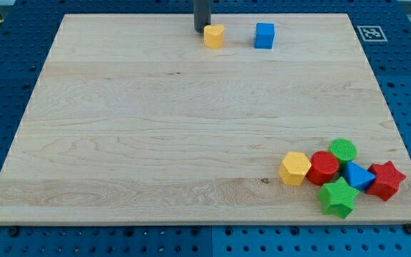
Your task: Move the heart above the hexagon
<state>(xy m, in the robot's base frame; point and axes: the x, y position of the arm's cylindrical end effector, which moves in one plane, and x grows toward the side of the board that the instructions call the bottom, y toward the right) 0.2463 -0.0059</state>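
- Eight blocks are sitting on the wooden board [155, 128]: two yellow, two red, two green and two blue.
- Two of them are lying near the view's top edge: the yellow heart [214, 36] and, apart to its right, the blue cube [264, 35].
- Six are crowding together at the view's bottom right: the yellow hexagon [294, 168], the red cylinder [323, 168], the green cylinder [343, 150], the blue triangle [359, 175], the red star [385, 180] and the green star [337, 198].
- One rod is reaching down from the view's top, with my tip [200, 29] standing just beside the heart's left side, seemingly touching it; having no claw, it is holding nothing.
- Most of the board, from the middle across to the left, is lying open for moving, while the heart is resting close to the top edge, well apart from the hexagon.
- Blue pegboard [6, 86] is surrounding the board, and a black-and-white marker [370, 33] is showing at its top right corner.
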